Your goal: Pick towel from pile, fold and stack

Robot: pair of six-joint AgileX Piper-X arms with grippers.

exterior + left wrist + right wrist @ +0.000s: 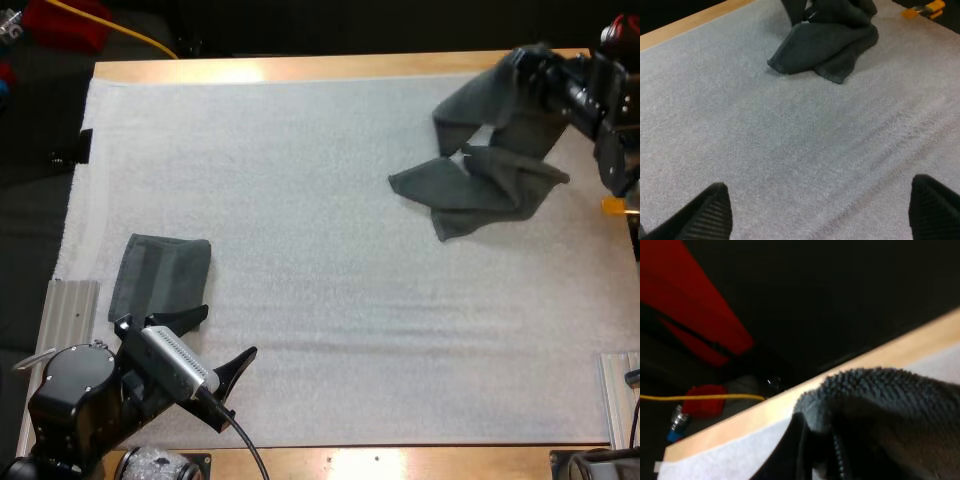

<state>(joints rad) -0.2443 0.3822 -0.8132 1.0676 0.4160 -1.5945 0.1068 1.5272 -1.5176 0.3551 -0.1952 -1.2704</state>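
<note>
A crumpled dark grey-green towel (490, 160) hangs from my right gripper (530, 65) at the mat's far right, its lower part resting on the mat. The right gripper is shut on the towel's upper edge (865, 390), which bulges over the fingers in the right wrist view. The same crumpled towel (825, 45) lies ahead in the left wrist view. A folded towel (160, 275) lies flat at the mat's near left. My left gripper (222, 345) hovers just right of the folded towel, open, with bare mat between its fingertips (705, 215).
The white mat (320, 250) covers most of the wooden table (300, 68). Metal rails sit at the near left (68, 310) and near right (618, 390) edges.
</note>
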